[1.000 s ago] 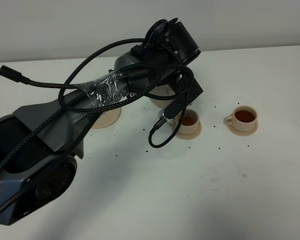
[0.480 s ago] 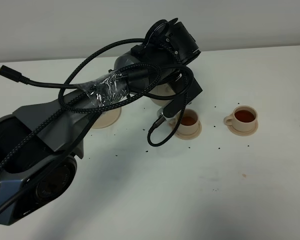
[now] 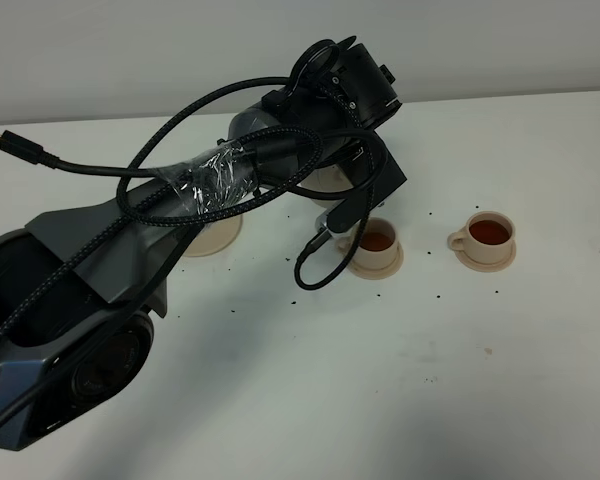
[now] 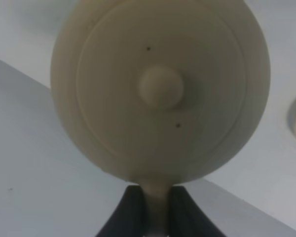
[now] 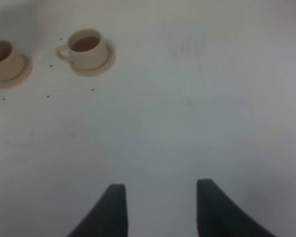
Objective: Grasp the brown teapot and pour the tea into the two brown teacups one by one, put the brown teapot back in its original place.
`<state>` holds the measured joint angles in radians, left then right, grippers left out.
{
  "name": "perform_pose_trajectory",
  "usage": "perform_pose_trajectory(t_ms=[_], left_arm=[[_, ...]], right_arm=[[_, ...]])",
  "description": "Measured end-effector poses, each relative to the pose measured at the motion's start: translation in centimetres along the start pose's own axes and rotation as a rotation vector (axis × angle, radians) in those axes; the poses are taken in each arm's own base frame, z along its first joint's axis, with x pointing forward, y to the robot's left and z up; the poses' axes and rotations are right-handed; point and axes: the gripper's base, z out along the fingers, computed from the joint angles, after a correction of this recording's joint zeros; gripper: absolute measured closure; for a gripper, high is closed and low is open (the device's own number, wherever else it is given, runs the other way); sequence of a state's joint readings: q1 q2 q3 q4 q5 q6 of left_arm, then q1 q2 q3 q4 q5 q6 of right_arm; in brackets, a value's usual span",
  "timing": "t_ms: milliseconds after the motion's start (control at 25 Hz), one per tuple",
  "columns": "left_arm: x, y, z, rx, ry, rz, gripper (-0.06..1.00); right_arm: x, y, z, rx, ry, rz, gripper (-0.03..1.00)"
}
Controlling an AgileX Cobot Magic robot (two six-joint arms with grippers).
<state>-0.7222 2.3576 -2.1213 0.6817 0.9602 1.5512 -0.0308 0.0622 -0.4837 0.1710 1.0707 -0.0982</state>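
Observation:
The brown teapot (image 4: pixel 160 89) fills the left wrist view from above, with its knobbed lid up. My left gripper (image 4: pixel 158 215) is shut on its loop handle. In the exterior high view only a sliver of the teapot (image 3: pixel 328 183) shows under my left arm's wrist (image 3: pixel 345 95), just left of the near teacup (image 3: pixel 378 243). The second teacup (image 3: pixel 490 233) stands further right. Both cups hold brown tea and sit on small saucers. The wide saucer plate (image 3: pixel 215 238) lies partly hidden under the left arm. My right gripper (image 5: pixel 160 207) is open and empty, well away from both cups (image 5: pixel 89 48).
A thick braided cable (image 3: pixel 325 265) loops down from the left arm close to the near cup. Small dark specks dot the white table (image 3: pixel 430 360). The left arm's base (image 3: pixel 70 330) fills the lower left.
The left wrist with the teapot has turned slightly in place. The hanging cable loop has swung a little left. The cups have not moved.

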Motion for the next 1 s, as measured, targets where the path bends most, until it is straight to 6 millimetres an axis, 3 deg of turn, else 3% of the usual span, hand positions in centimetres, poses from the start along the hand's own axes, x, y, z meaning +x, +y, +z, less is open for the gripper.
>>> perform_pose_trajectory(t_ms=[1000], left_arm=[[0.00, 0.18, 0.00, -0.020, 0.000, 0.029, 0.82]], right_arm=[[0.00, 0.00, 0.00, 0.000, 0.000, 0.000, 0.63]])
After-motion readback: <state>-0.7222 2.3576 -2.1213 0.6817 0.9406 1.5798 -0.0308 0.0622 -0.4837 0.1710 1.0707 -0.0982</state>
